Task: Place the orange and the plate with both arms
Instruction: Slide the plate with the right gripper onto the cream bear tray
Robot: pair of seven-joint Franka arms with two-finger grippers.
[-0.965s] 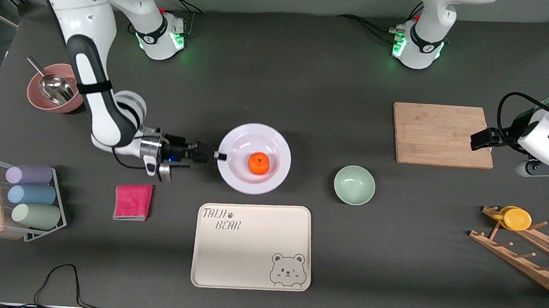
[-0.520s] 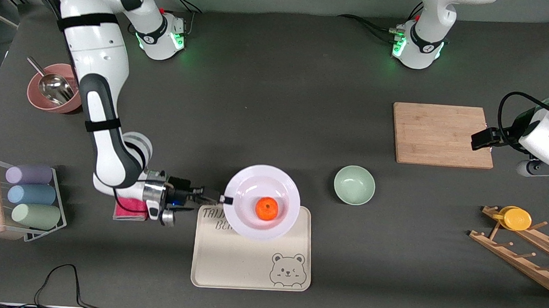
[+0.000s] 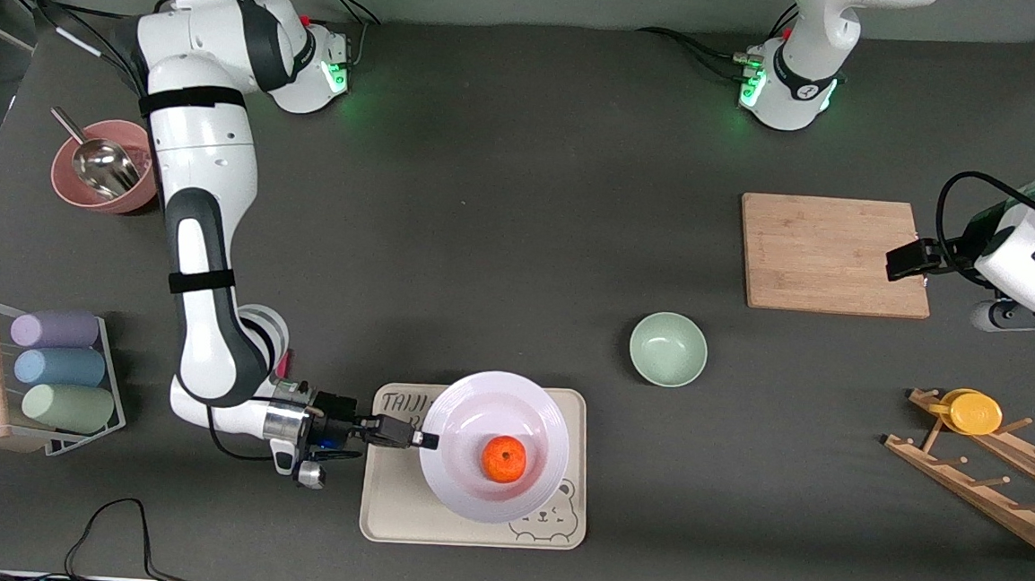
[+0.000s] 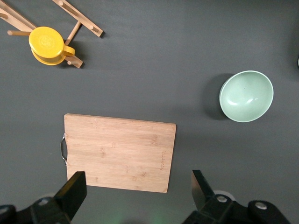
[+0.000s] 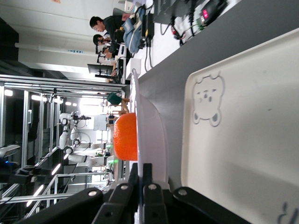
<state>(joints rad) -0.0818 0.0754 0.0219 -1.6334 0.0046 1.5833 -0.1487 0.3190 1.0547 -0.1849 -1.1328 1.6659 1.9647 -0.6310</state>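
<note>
Clamped on the rim of the plate (image 3: 475, 396), the right gripper (image 3: 426, 440) holds it level in the air above the cream tray (image 3: 388, 498) with the bear drawing. On the plate sits the orange (image 3: 503, 459), near its middle. A mint-green bowl (image 3: 668, 348) stands farther from the camera, toward the left arm's end. There the left gripper (image 4: 135, 191) waits, fingers spread wide, over the wooden cutting board (image 3: 832, 254).

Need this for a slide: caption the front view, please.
Right claw carries plate with orange over bear tray.
</note>
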